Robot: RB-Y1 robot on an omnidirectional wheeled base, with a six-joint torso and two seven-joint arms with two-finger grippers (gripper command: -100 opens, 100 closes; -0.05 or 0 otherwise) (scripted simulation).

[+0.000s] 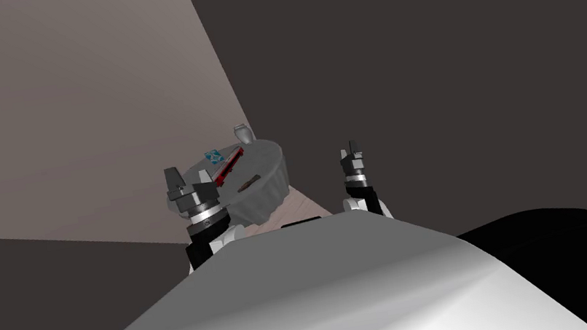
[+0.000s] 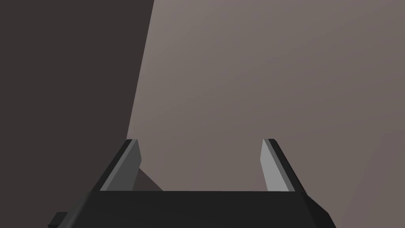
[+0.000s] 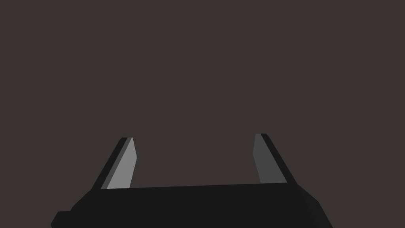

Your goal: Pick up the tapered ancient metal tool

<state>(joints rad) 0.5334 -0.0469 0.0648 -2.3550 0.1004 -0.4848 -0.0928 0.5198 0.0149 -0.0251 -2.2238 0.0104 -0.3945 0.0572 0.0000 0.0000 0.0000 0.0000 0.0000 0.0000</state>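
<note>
A small, dark brown, tapered tool [image 1: 248, 183] lies on a round grey table [image 1: 270, 177] ahead of me in the head view. My left gripper [image 1: 174, 180] is raised beside the table's left edge, apart from the tool. In the left wrist view that gripper [image 2: 199, 152] stands open with nothing between its fingers. My right gripper [image 1: 352, 151] is held up to the right of the table, clear of it. The right wrist view shows that gripper [image 3: 193, 150] open and empty too.
On the same table lie a long red object [image 1: 229, 165] and a small blue and white item [image 1: 213, 156], with a grey vase [image 1: 243, 134] at the far edge. Pale floor [image 1: 299, 210] shows in front of the table. A wall stands close behind and to the left.
</note>
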